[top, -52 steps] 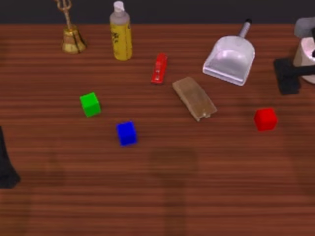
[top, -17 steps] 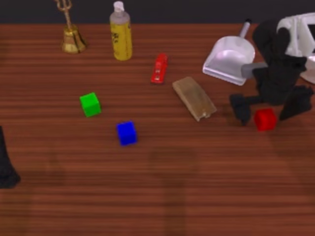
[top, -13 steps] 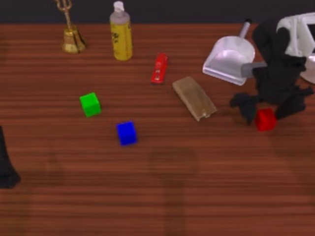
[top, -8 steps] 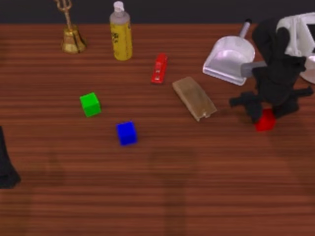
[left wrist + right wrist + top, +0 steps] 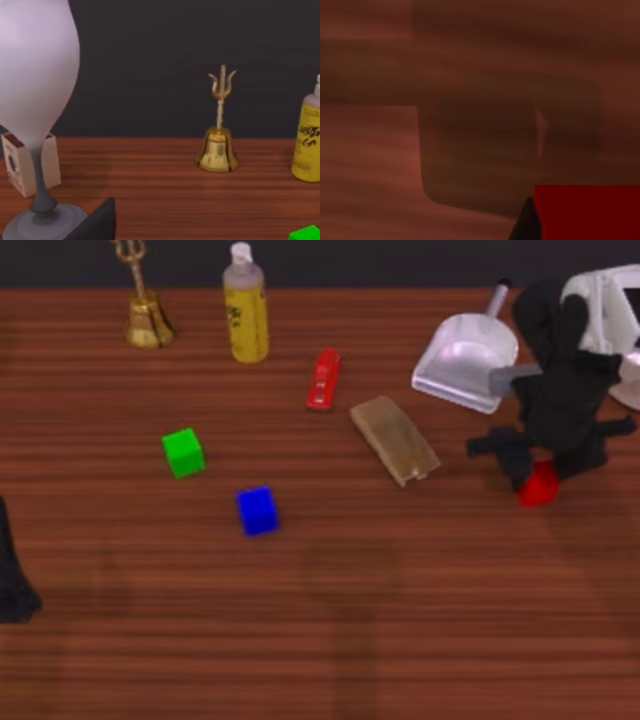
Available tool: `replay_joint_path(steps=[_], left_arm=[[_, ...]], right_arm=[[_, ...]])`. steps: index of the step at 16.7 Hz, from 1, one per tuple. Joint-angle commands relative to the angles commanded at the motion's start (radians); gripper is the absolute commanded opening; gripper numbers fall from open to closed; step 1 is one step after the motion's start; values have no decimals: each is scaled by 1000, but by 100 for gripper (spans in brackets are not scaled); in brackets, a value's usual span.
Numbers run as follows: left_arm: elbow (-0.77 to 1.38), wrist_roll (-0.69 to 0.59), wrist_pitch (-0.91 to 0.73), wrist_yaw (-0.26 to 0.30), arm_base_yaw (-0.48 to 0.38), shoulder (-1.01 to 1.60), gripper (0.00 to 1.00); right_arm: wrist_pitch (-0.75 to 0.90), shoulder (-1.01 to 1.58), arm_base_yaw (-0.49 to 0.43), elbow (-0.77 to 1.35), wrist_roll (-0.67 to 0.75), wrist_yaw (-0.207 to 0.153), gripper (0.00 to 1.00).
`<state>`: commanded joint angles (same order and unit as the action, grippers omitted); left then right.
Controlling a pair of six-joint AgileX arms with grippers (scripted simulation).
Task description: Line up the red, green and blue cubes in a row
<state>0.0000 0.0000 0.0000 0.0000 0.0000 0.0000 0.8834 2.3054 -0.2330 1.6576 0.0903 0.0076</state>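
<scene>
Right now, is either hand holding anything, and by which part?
The right hand is shut on the small bright red cube, gripping its opposite side faces from above. The left hand, parked at the table's left edge, holds nothing.

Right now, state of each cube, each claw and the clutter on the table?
red cube: on the table, right claw shut on it
green cube: free, on the table at left
blue cube: free, apart from green
right claw: shut on red cube
left claw: parked at left edge
yellow bottle: upright
brass bell: upright
dustpan: lying flat
red stapler: lying flat
</scene>
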Motion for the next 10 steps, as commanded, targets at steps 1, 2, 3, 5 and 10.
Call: replay_joint_path(steps=[1,2,3,5,10], left_arm=[[0,0,0,0,0,0,100],[0,0,0,0,0,0,100],[0,0,0,0,0,0,100],[0,0,0,0,0,0,100],[0,0,0,0,0,0,100]], right_arm=[[14,-4,-2,12,-1,0,0],[38,-12,-3,30,-1,0,0],[73,-23,-3,51,-1,-1,0],[157,-49,-5,97,-1,-1,0],[228,-83,-8,144,-1,-1,0]])
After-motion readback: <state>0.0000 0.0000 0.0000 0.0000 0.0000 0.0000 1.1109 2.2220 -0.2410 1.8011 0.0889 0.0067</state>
